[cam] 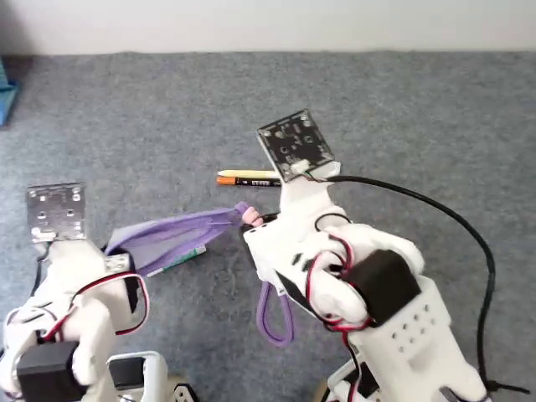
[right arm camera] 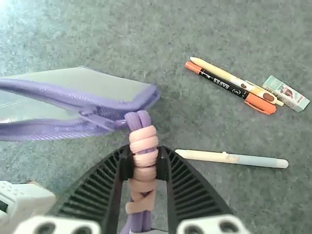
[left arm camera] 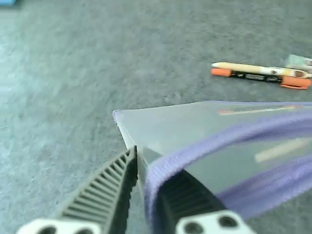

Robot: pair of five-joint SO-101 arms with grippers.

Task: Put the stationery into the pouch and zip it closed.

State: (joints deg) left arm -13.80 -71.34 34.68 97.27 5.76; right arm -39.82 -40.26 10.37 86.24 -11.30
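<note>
We hold the pouch (right arm camera: 73, 87) taut: left gripper (left arm camera: 140, 162) pinches one end, right gripper (right arm camera: 144, 157) clamps the zipper cord (right arm camera: 142, 139). Pens (right arm camera: 222, 84) lie beside it on the counter (right arm camera: 219, 29); filling and zipping remain.

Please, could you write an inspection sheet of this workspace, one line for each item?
Surface: grey carpet-like table cover.
Job's things: purple pouch stretched between both grippers; cream pen, orange-black pen and eraser lying together, pale pen apart, all outside the pouch.
Clutter: nothing seen.
Grippers: left gripper shut on the pouch's edge; right gripper shut on the pouch's strap.
Cables: black cable curves beside the right arm; red wires on both arms.
Surroundings: white wall; blue object at the edge.
</note>
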